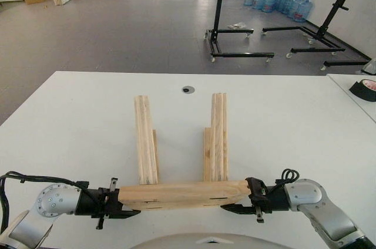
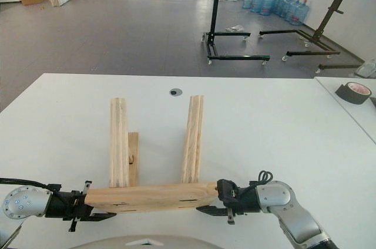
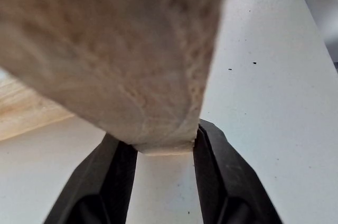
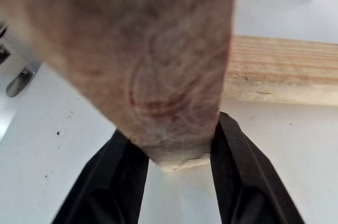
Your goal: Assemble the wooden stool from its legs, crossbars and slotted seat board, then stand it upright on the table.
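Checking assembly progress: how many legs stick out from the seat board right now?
4: an upper and a lower leg near each end of the seat board, all pointing away from the robot.

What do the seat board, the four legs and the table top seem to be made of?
Seat board: pale unfinished solid wood, judging by grain and rings at its end. Four legs: same light wood, probably laminated, since long stripes run along them. Table top: smooth matte white, likely laminate or painted board.
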You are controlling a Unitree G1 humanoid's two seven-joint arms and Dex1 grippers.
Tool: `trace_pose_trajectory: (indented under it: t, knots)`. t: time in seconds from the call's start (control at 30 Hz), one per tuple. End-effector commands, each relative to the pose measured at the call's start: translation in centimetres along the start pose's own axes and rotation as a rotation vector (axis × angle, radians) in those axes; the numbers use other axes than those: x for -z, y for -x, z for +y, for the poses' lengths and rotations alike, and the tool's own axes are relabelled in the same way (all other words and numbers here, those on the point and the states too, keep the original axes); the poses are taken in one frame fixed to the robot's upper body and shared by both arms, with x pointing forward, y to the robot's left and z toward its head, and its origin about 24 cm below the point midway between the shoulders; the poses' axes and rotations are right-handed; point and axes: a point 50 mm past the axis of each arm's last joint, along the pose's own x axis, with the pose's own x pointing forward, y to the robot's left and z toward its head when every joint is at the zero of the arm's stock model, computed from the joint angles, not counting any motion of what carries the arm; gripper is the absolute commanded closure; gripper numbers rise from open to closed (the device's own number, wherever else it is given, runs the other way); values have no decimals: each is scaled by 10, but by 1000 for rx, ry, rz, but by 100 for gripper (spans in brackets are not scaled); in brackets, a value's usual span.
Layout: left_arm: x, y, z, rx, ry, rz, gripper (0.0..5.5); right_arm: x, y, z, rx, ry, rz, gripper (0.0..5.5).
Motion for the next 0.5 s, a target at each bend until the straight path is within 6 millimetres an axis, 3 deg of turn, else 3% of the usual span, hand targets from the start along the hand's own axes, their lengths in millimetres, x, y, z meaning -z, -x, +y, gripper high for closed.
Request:
trace_pose_trajectory:
  t: [0.03, 0.33, 0.5]
  knots:
    - [-13, -7, 4, -15, -30, -71, 407, -6, -4, -4, 8, -15, -44, 398]
    - [-38, -11, 1, -38, 92, -240, 411, -14, 5, -12, -3, -60, -56, 398]
    - [-39, -15, 1, -34, 80, -242, 411, -19, 4, -16, -11, -71, -65, 398]
